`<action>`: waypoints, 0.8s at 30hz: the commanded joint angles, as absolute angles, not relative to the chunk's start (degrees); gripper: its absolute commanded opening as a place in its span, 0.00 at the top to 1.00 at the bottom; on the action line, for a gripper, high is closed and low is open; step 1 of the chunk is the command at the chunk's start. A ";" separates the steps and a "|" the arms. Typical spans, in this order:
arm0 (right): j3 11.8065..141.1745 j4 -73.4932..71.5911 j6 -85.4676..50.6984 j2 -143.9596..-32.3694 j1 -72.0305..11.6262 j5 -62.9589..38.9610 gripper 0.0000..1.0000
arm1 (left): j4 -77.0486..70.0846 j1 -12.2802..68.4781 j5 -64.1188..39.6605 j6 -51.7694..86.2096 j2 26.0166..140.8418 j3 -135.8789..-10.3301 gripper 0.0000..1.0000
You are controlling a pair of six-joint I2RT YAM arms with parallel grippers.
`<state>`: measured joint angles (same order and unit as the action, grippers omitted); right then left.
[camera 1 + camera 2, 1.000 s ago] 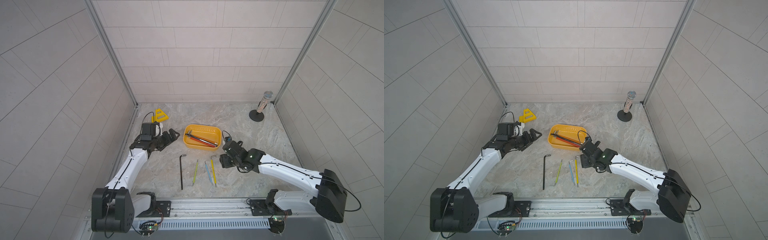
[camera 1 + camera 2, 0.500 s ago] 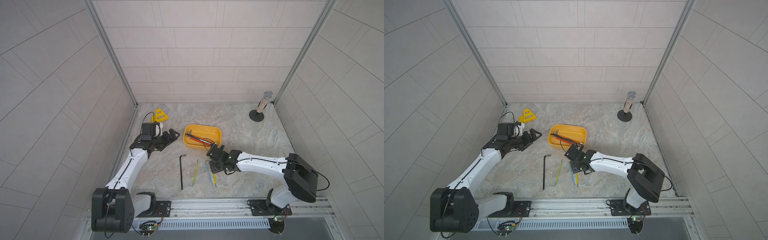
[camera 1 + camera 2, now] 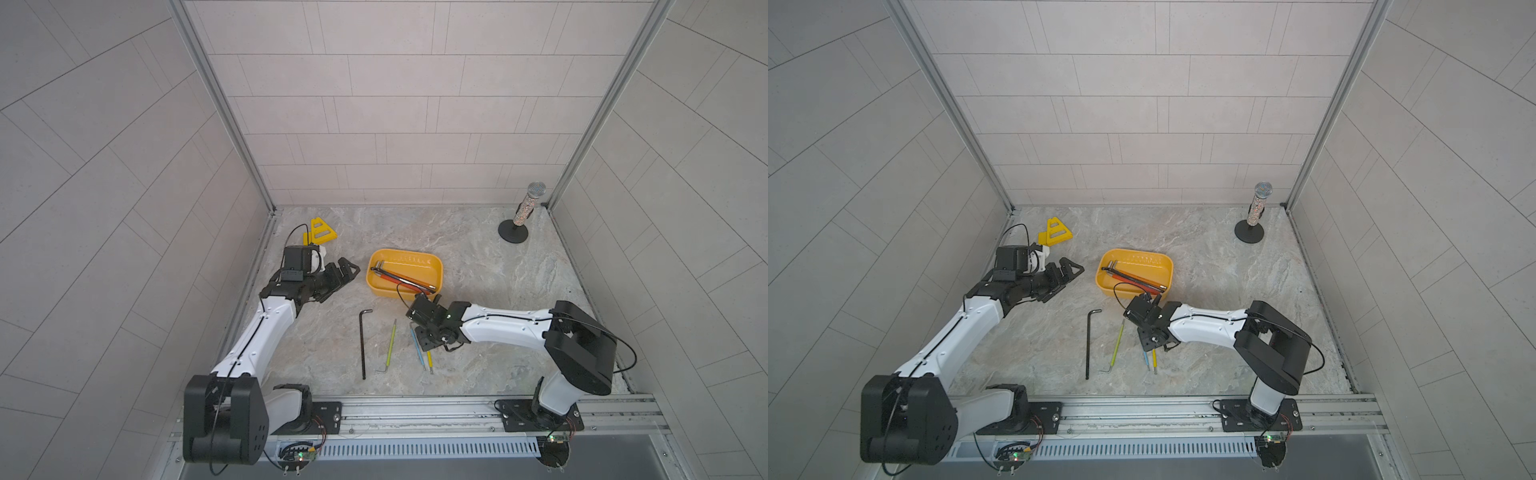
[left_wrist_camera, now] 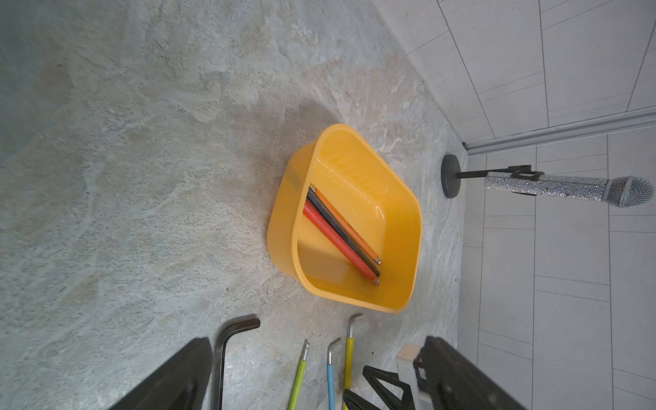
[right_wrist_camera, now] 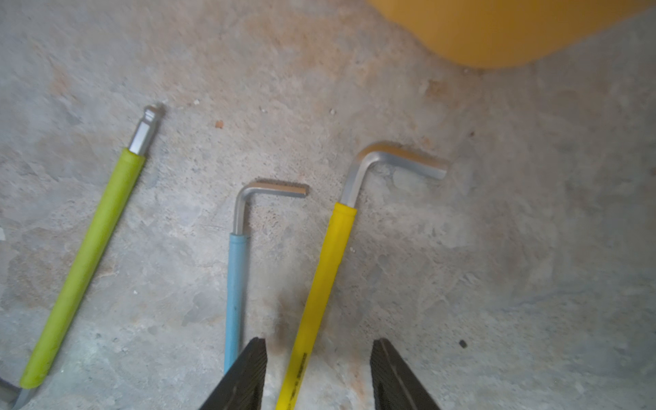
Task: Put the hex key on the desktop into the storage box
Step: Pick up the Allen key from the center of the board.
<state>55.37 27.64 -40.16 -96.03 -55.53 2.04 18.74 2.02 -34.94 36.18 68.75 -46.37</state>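
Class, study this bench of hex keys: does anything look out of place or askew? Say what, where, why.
A glittery microphone in the far corner is no workshop tool. The lime-green key lies reversed: its bent end lies toward the near edge, while the blue key and yellow key have theirs toward the storage box.

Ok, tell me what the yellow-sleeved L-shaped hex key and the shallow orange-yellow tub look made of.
Yellow-sleeved L-shaped hex key: bare bent end looks brushed steel, grey sheen; sleeve seems matt plastic or rubber. Shallow orange-yellow tub: glossy moulded plastic, by its highlights.
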 commanded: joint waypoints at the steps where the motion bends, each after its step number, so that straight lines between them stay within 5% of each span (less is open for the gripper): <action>1: 56.42 29.38 -40.69 -97.21 -56.12 3.30 0.50 | 18.64 2.12 -35.43 35.77 68.68 -46.11 0.00; 24: 55.74 32.85 -40.72 -98.31 -57.07 6.00 0.90 | 18.63 2.13 -35.43 35.77 68.67 -46.03 0.00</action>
<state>56.18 28.56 -41.10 -98.35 -56.75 4.12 18.74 2.02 -34.94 36.18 68.75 -46.37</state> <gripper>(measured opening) 0.121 0.998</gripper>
